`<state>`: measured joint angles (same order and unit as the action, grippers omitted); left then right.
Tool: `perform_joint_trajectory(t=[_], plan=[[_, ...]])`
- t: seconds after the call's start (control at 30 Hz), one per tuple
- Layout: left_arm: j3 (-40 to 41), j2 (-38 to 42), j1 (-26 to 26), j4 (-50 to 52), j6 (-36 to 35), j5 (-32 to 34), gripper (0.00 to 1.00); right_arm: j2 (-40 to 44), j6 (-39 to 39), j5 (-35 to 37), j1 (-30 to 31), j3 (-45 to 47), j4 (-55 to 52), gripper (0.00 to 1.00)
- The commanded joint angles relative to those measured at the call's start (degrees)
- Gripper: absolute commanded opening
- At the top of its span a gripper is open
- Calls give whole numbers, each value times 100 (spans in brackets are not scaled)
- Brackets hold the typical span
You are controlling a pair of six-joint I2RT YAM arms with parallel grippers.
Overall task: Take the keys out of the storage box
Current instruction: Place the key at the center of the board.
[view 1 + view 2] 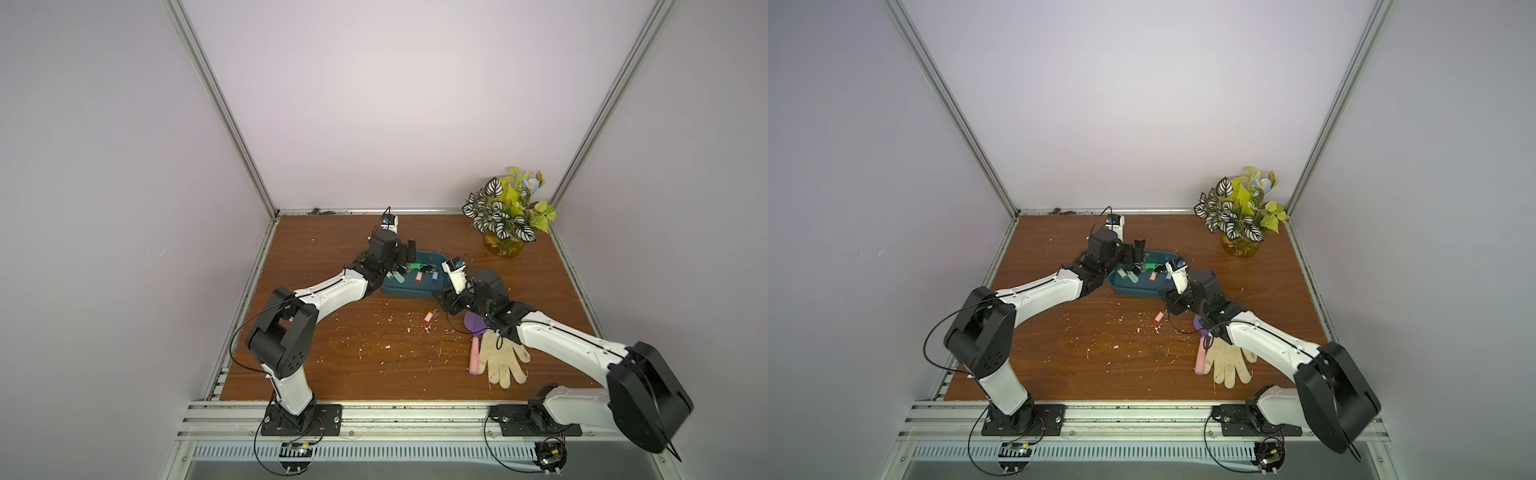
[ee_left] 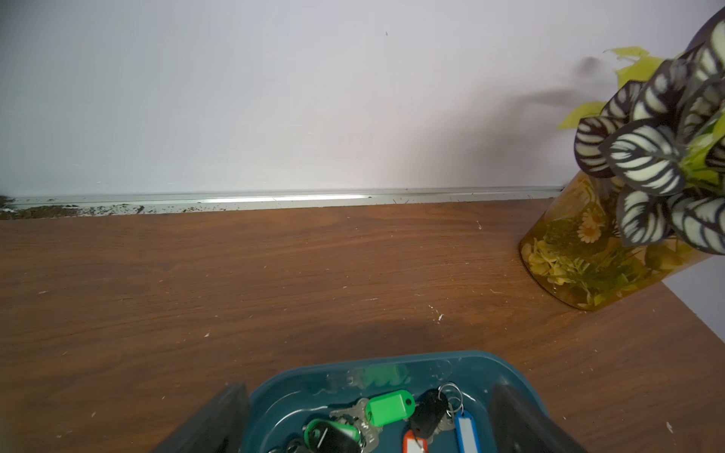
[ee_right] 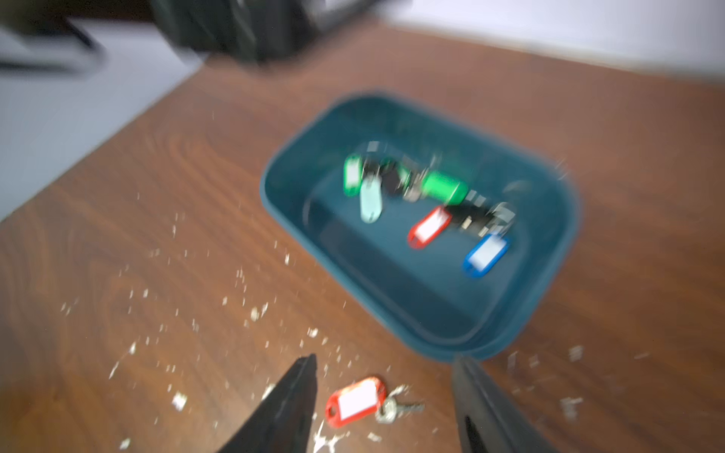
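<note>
The storage box (image 1: 409, 291) (image 1: 1133, 290) (image 2: 392, 359) (image 3: 412, 310) is a shallow teal tray on the wooden table. Several keys (image 1: 415, 272) (image 1: 1144, 272) (image 2: 388, 408) (image 3: 431, 196) lie in it, with green, pale green, black, red and blue tags. One key with an orange-red tag (image 1: 428, 318) (image 1: 1157, 318) (image 3: 355, 400) lies on the table just in front of the box. My right gripper (image 1: 446, 305) (image 1: 1169, 306) (image 3: 384, 359) hovers open over that key, touching nothing. My left gripper (image 1: 406, 252) (image 1: 1137, 251) (image 2: 367, 388) is wide open above the box's back left part.
An amber pot with a plant (image 1: 503, 245) (image 1: 1239, 247) (image 2: 580, 266) stands at the back right. A purple-and-pink trowel (image 1: 473, 345) and a pale glove (image 1: 500, 359) (image 1: 1227, 363) lie under my right forearm. White crumbs (image 1: 386, 328) litter the table's middle.
</note>
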<state>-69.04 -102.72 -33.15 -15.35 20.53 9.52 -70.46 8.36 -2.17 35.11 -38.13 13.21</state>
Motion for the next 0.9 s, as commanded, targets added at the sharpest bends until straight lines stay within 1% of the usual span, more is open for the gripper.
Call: perform_joint_trajectory(t=[0.0, 0.17, 0.23, 0.33, 0.5, 0.57, 0.67, 0.73, 0.87], plan=[[-490, -541, -87, 758, 34, 181, 100, 462, 14, 958, -256, 333, 492, 66], [-1021, -1125, -86, 1202, 202, 197, 95, 279, 326, 580, -850, 341, 587, 65], [-1129, -1258, -87, 1357, 255, 268, 90, 94, 403, 380, -977, 303, 661, 65], [-1207, -1419, -86, 1505, 352, 248, 85, -184, 412, 240, -1065, 182, 713, 65], [-1239, -1626, -96, 1602, 588, -223, 70, -652, 426, 91, -1173, -64, 709, 63], [-1317, -1717, -133, 1751, 668, -291, 67, -800, 443, 21, -1207, -127, 718, 63], [-1525, -1858, -182, 2252, 746, -183, 64, -964, 454, -58, -1236, -211, 727, 62], [-1841, -1921, -201, 2662, 807, -19, 62, -1063, 451, -94, -1251, -269, 709, 62], [-2086, -1970, -227, 3216, 935, 277, 62, -1211, 449, -138, -1278, -343, 691, 62]])
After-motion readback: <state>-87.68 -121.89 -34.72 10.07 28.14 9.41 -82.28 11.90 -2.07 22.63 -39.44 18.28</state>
